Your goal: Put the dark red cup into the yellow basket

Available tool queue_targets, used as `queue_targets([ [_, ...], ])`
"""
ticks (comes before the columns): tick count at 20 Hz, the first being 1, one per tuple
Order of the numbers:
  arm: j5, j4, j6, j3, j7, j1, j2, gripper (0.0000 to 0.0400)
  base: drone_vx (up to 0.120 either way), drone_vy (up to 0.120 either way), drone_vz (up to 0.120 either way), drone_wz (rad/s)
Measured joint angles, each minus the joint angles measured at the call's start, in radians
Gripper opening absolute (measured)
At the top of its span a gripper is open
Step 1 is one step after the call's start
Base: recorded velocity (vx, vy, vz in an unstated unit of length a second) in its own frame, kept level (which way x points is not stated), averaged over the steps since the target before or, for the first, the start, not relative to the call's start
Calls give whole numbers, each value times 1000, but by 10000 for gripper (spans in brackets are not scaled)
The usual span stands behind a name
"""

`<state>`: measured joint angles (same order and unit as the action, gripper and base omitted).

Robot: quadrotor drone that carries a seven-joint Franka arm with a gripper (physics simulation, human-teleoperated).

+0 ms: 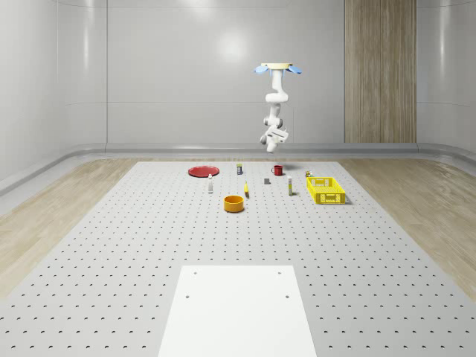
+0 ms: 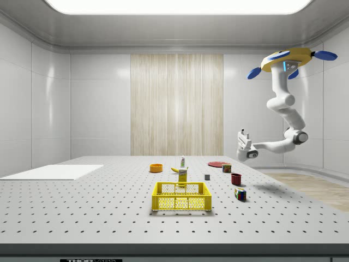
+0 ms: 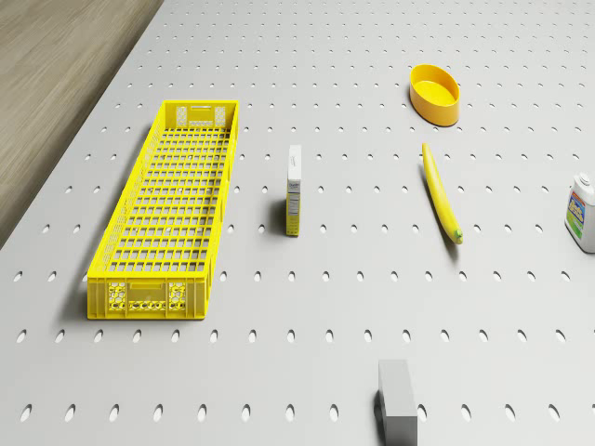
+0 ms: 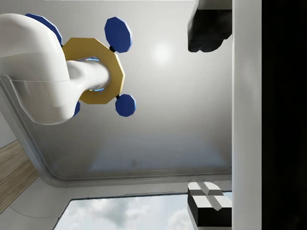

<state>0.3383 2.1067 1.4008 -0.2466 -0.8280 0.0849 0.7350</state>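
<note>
The drone [image 2: 287,60] hovers high in the air, over the far part of the counter [image 1: 223,245] and roughly above the dark red cup [image 1: 277,170], with its arm folded down and back so that the pincer [image 2: 243,140] hangs well above everything, pointing sideways and partly upward, not down. That explains the wrist view, which looks at the ceiling and the drone's own yellow body [image 4: 98,72] and blue rotors; the two dark fingertips [image 4: 207,29] stand wide apart at opposite edges of that view, so the pincer is released and holds nothing. The cup stands upright on the counter, below the pincer and a little off to one side of it, with its handle showing and clear space around it, which should leave room for a descent from above. The yellow basket [image 2: 181,196] lies open-topped and empty, well apart from the cup and farther from the pincer, a small carton [image 3: 294,190] just beside its long wall. A banana [image 3: 442,194], an orange bowl [image 3: 435,93], a grey block [image 3: 398,400], a red plate [image 1: 203,171] and a patterned cube [image 2: 240,194] are scattered below. By my reading the grasp has not yet begun: the wrist must turn downward first, and the tucked posture likely keeps the arm clear while the drone positions itself.
</note>
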Motion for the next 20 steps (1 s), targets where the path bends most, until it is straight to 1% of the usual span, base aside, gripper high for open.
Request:
queue_targets([
  [3,205,68,10,-139,-34,47,16,400,0,0,0,0],
  [5,387,148,19,-257,-70,92,34,400,0,0,0,0],
  [8,715,326,27,-449,-157,184,73,400,0,0,0,0],
  [10,943,458,16,-569,-238,266,103,400,0,0,0,0],
  [11,1050,519,3,-624,-282,314,117,400,0,0,0,0],
  [13,1238,620,-35,-717,-372,420,145,400,0,0,0,0],
  [15,1382,689,-82,-792,-455,529,171,400,0,0,0,0],
  [18,1520,747,-149,-873,-555,673,208,400,0,0,0,0],
  [20,1574,766,-183,-910,-604,746,230,400,0,0,0,0],
])
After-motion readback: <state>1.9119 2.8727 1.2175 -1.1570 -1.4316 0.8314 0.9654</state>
